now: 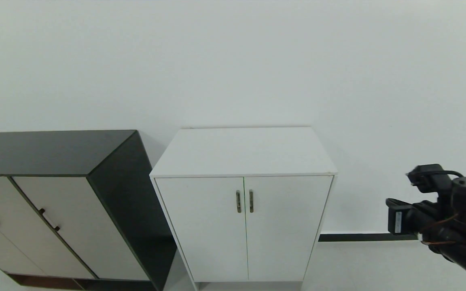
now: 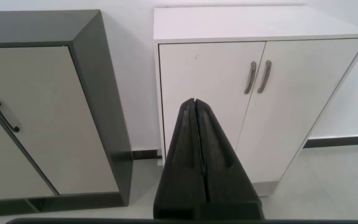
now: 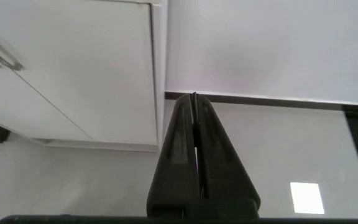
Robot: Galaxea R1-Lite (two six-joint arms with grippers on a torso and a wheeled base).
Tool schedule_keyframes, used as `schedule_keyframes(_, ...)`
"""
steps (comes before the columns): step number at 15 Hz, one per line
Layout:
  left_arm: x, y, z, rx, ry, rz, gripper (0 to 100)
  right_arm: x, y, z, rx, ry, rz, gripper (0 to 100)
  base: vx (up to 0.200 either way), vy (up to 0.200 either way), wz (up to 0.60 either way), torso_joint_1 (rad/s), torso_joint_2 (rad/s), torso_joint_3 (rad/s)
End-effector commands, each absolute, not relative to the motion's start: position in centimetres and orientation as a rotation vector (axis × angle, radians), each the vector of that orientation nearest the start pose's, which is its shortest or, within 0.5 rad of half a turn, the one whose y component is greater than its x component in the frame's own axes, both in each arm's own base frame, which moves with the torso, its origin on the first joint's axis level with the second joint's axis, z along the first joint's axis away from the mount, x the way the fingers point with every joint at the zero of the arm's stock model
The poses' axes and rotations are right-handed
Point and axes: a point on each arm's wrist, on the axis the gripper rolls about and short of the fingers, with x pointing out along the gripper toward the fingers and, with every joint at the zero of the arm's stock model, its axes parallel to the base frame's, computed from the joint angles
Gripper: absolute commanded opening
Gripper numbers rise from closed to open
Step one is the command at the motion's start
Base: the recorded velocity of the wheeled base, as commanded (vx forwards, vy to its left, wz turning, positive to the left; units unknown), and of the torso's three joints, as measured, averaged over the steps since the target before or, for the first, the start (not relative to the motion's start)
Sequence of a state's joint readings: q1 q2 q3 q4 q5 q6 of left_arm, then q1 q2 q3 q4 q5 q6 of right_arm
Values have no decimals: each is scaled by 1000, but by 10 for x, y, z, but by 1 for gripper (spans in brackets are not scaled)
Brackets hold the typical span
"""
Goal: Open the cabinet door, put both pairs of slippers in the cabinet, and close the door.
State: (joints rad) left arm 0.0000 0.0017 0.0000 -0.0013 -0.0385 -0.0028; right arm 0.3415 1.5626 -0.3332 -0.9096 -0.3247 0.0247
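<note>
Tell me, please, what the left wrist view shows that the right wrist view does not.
Left wrist view: the dark cabinet with its black handle, the top of the white cabinet, and the shut left gripper. Right wrist view: a bright patch on the floor and the shut right gripper. Shared: the white cabinet's closed doors, the wall and the dark baseboard.

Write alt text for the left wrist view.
The left end effector, shut, points toward a closed white two-door cabinet with its handles side by side at the centre. A dark-framed, pale-fronted cabinet stands beside it.
</note>
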Motion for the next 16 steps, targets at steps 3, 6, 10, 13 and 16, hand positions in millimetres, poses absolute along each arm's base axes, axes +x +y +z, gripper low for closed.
schedule_keyframes(3, -23, -1, 76, -3, 0, -37, 0, 138, 38, 130, -86, 234, -10, 0, 0, 0, 0, 0, 0, 0)
schedule_keyframes(6, -23, -1, 76, -3, 0, -38, 0, 108, 27, 123, -72, 214, -17, 0, 0, 0, 0, 0, 0, 0)
schedule_keyframes(10, -23, -1, 76, -3, 0, -38, 0, 58, 10, 115, -75, 248, -15, 0, 0, 0, 0, 0, 0, 0)
schedule_keyframes(13, -23, -1, 76, -3, 0, -37, 0, 18, 1, 102, -50, 204, 105, 0, 0, 0, 0, 0, 0, 0)
schedule_keyframes(16, -23, -1, 76, -3, 0, -38, 0, -19, -6, 88, -24, 143, 260, 0, 0, 0, 0, 0, 0, 0)
